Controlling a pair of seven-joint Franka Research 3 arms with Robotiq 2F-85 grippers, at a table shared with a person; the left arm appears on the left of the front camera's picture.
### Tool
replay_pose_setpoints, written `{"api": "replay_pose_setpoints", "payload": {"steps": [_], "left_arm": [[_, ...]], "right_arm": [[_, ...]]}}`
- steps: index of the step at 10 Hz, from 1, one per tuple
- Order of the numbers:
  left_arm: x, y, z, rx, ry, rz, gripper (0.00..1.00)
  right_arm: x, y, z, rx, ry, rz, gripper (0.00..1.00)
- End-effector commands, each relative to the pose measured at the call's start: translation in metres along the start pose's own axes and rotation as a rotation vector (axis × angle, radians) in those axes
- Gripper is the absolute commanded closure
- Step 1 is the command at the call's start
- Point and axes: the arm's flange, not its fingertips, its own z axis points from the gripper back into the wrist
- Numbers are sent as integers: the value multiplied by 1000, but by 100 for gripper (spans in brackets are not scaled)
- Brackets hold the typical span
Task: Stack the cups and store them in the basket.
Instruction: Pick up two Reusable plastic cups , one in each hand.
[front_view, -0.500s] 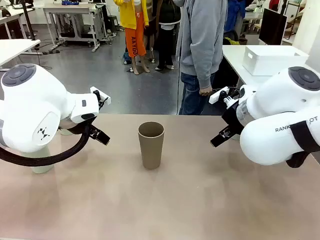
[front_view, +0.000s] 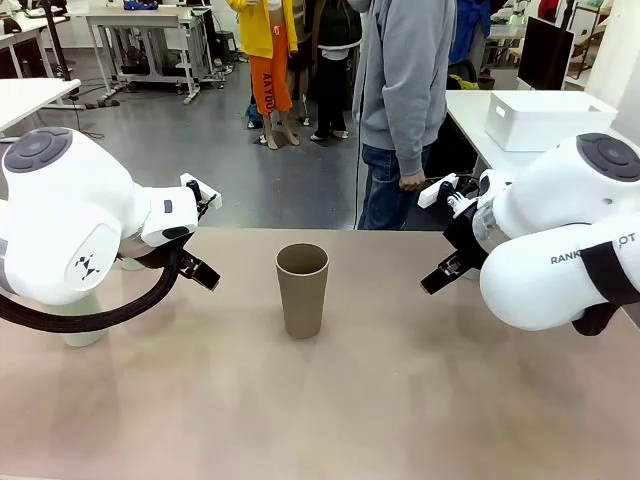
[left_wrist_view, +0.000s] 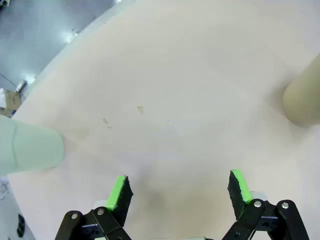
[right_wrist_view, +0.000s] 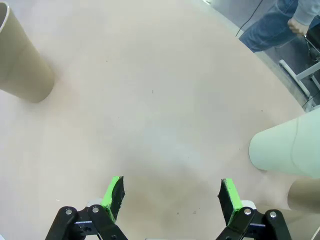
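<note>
Both claws spread wide and empty above the table.

A tall taupe brown matte tumbler (front_view: 302, 290) stands upright mid-table, between the arms. The left gripper (left_wrist_view: 180, 187) gapes over the bare beige tabletop (left_wrist_view: 190, 90), with a pale mint green tumbler (left_wrist_view: 30, 147) near it. The right gripper (right_wrist_view: 172, 192) has a second mint tumbler (right_wrist_view: 285, 150) and another taupe tumbler (right_wrist_view: 305, 195) close by. The white rectangular plastic bin (front_view: 545, 118) sits on a side table, far right.

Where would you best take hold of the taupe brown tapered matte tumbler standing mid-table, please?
Probably the upper wall of the taupe brown tumbler, just below the rim, coming level from either side: it stands upright, mouth up, clear on both sides, and widens upward, so it should wedge rather than slip.
</note>
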Motion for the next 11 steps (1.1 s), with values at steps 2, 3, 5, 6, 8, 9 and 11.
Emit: {"api": "replay_pose_setpoints", "payload": {"steps": [2, 3, 5, 6, 8, 9, 11], "left_arm": [[0, 0, 0, 0, 0, 0, 0], [0, 0, 0, 0, 0, 0, 0], [7, 6, 19, -50, -43, -42, 0], [15, 20, 46, -86, -77, -37, 0], [24, 44, 108, -143, -107, -73, 0], [25, 59, 140, -196, -125, -122, 0], [14, 103, 186, -293, -139, -209, 0]], "right_arm": [[0, 0, 0, 0, 0, -1, 0], [0, 0, 0, 0, 0, -1, 0], [0, 0, 0, 0, 0, 0, 0], [3, -26, 20, -7, 7, -17, 0], [-1, -70, 63, -5, -20, -25, 0], [-10, -91, 85, 13, -61, -30, 0], [-47, -128, 129, 54, -181, -74, 0]]}}
